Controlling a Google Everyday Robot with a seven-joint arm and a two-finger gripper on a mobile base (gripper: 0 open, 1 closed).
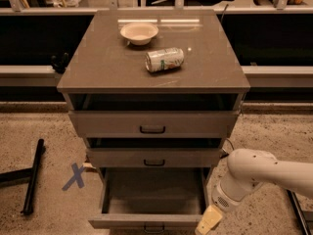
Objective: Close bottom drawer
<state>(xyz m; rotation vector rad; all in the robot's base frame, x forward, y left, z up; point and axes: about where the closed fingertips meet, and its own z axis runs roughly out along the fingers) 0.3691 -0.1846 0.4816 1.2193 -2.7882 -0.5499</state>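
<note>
The bottom drawer (146, 221) of the grey-brown cabinet (153, 77) is pulled far out, its plain grey box empty, its flat front at the bottom edge of the view with a dark loop handle (153, 226). The middle drawer (154, 157) and top drawer (152, 123) stand slightly ajar. My white arm (259, 173) reaches in from the right. The gripper (208, 222) hangs at the drawer front's right corner, partly cut off by the frame edge.
A white bowl (139, 33) and a can lying on its side (164, 59) rest on the cabinet top. A black bar (32, 177) and a blue tape X (74, 176) lie on the speckled floor at left. A dark ledge runs behind the cabinet.
</note>
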